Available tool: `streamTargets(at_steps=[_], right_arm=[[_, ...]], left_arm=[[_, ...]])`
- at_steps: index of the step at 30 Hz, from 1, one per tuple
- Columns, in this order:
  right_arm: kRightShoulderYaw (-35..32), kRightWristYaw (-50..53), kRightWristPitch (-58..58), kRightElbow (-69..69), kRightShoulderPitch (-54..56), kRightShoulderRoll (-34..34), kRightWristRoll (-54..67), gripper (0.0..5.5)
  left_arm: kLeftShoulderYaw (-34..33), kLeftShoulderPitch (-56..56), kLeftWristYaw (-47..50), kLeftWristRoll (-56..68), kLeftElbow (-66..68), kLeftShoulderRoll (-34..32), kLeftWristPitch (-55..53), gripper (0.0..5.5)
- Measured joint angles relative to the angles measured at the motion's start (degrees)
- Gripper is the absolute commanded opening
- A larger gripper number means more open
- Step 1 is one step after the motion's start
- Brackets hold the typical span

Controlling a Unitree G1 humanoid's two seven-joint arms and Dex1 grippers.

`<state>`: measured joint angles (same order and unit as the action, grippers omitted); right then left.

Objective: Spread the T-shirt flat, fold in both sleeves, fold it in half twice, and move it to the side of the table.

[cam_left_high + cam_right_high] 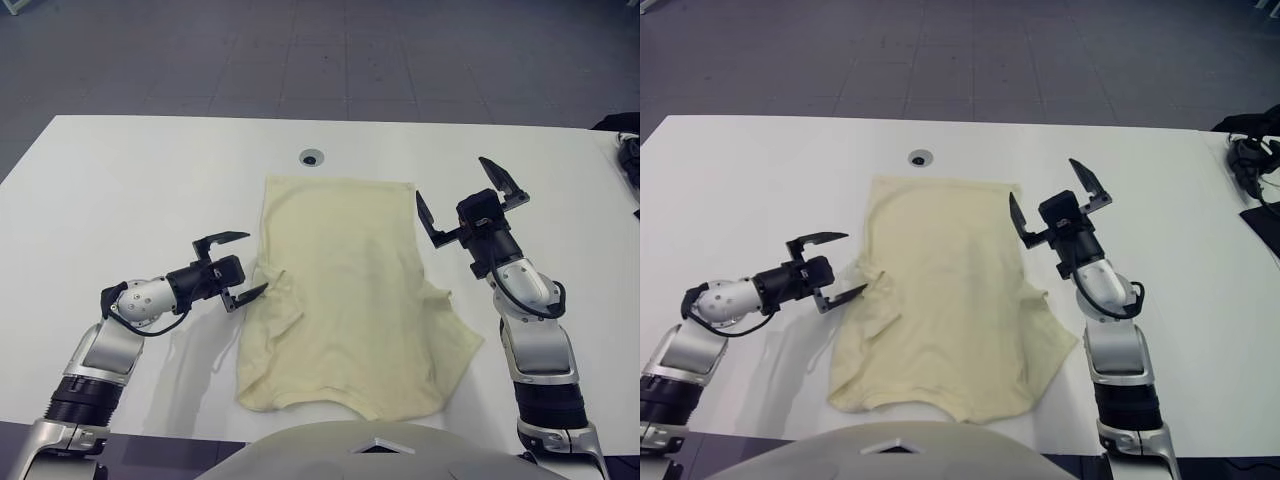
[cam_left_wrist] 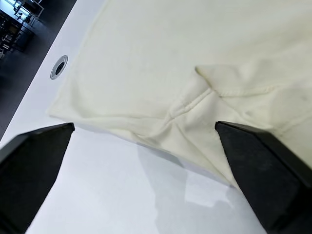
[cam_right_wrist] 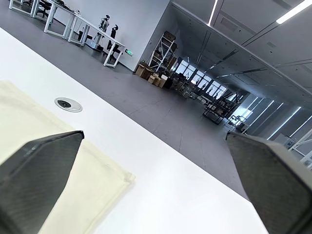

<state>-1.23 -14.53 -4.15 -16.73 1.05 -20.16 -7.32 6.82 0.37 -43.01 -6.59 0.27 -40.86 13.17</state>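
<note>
The left hand (image 1: 255,262) sits low over the table (image 1: 130,180) at 9 o'clock of the T-shirt (image 1: 340,290). Its two black fingers are spread wide and hold nothing, and one tip reaches the puckered side hem. Whether it touches the hem cannot be told. The right hand (image 1: 450,178) is raised at about 2 o'clock of the shirt, beside its far corner, with fingers equally far apart and empty. The shirt is pale cream, soft knit cloth. It lies mid-table as a rough rectangle, with a straight far edge, a rumpled near edge and a sleeve (image 2: 229,83) turned inward. A round metal-rimmed port (image 1: 312,157) is set in the smooth white table at 12 o'clock, just past the shirt. Dark cabled gear (image 1: 1245,155) lies at the table's edge around 2 o'clock.
</note>
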Motion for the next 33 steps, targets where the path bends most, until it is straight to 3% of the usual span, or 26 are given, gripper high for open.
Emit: streamTargets(at_steps=[14,20,25,33], right_arm=[[-0.18,-0.54,0.01,0.01,0.03,-0.25,0.04,5.4],[-3.3,-3.97,-3.25,-0.38,0.62,-1.26,5.84,5.4],[-7.91,-13.52,-8.22,-1.18,0.07,-10.03,11.36,5.4],[-9.41,-41.93,-2.49,6.68,-6.34,-32.52,15.15,5.4]], left_arm=[[3.43,-1.7,5.44,-2.33,1.02,2.25,0.29,5.38],[2.22,3.94,5.59,-0.04,-5.83,2.25,-2.56,5.38],[-1.72,8.19,5.9,3.44,-13.58,2.17,-5.54,5.38],[-4.58,16.53,12.54,3.07,-25.48,6.38,-10.59,5.38]])
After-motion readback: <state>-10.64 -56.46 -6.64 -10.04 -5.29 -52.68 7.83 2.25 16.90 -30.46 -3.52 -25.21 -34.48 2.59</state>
